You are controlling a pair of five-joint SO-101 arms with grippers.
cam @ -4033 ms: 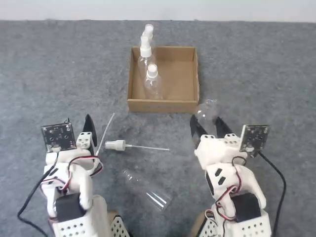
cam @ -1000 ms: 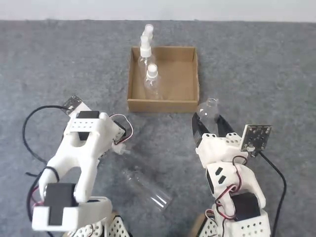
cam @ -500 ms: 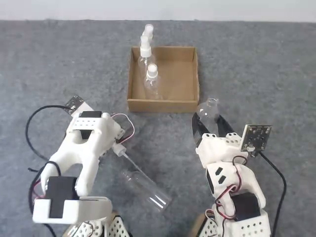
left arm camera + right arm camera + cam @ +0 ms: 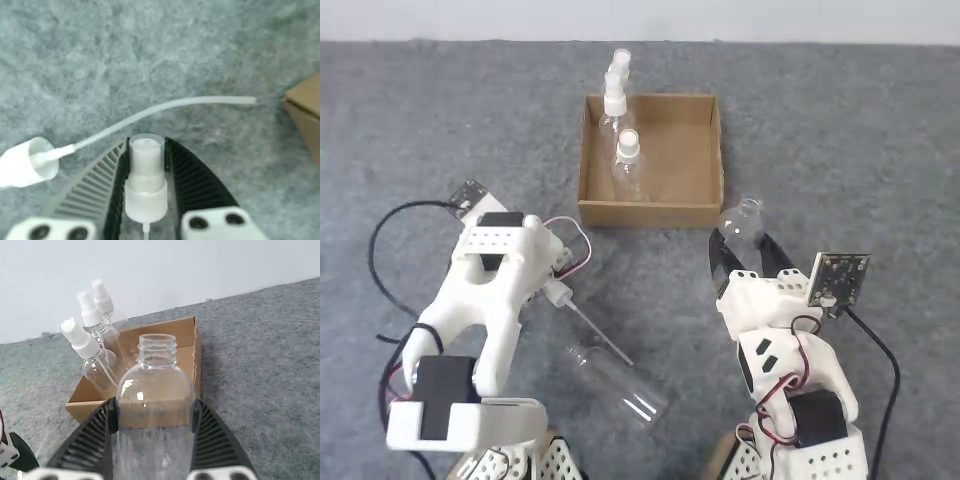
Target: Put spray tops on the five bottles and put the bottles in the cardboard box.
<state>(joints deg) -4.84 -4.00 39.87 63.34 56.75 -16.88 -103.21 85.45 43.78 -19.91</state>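
Note:
My left gripper [image 4: 552, 285] [image 4: 146, 145] is shut on a white spray top [image 4: 146, 175] [image 4: 558, 292]. Its thin tube [image 4: 605, 340] slants toward a clear open bottle [image 4: 620, 385] lying on the carpet near the front. A second spray top [image 4: 27, 161] lies on the carpet close beyond the fingers, its long tube [image 4: 165, 107] curving away. My right gripper [image 4: 742, 255] [image 4: 155, 412] is shut on an upright clear bottle [image 4: 156, 385] [image 4: 740, 225] with an open neck, just right of the cardboard box [image 4: 700, 160] [image 4: 187, 347]. Three bottles with spray tops [image 4: 628, 160] [image 4: 95, 360] stand at the box's left side.
Grey carpet covers the table. The box's near wall [image 4: 650, 213] stands between the two arms. Its right half holds nothing. A corner of the box [image 4: 307, 107] shows in the left wrist view. A black cable [image 4: 380, 250] loops left of the left arm.
The left arm came forward and shut on the spray top that lay on the carpet; within the last second it drew slightly left, baring the tube. The right arm kept still.

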